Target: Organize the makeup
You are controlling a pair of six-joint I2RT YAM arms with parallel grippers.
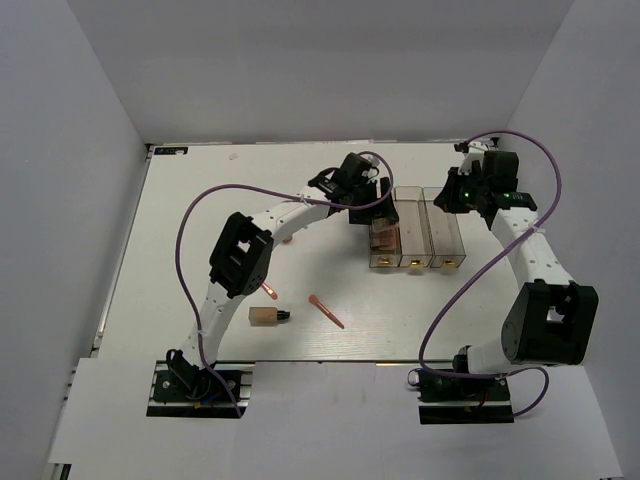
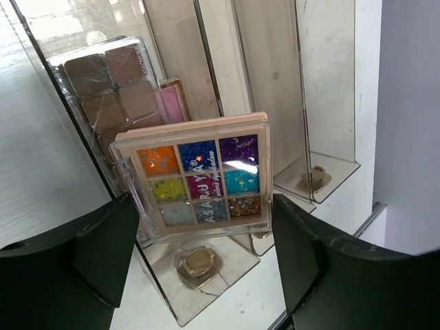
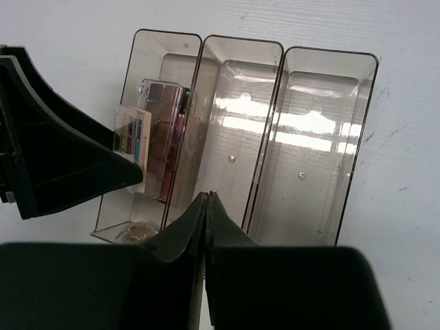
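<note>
1. Makeup is split between the open table [image 1: 200, 200] and the boxes; at the left, a tan foundation bottle [image 1: 265, 316] lies on its side with two thin brushes [image 1: 270, 292] near it, all loose and not yet sorted (only one bottle shows in these views).

2. Further right, the left gripper [image 2: 205, 203] grasps the multicoloured palette [image 2: 199, 179] by its two side edges, fingers spread wide because the palette is wide; holding it by the edges keeps its flat face free to slide in beside its neighbours.

3. That palette hangs tilted over the leftmost box [image 3: 161, 33], just in front of the brown palette [image 2: 113, 86] and the pink palette [image 2: 175, 103], which lie flat, stacked inside; I judge this box is meant for the flat palettes, stacked to save room.

4. The middle box [image 3: 237, 103] and the right-hand box [image 3: 316, 137] hold nothing, probably kept for the brushes and the bottle.

5. At the far right, the right gripper [image 3: 207, 206] is clenched on nothing, hovering above the boxes, apart from the left arm's work.
</note>
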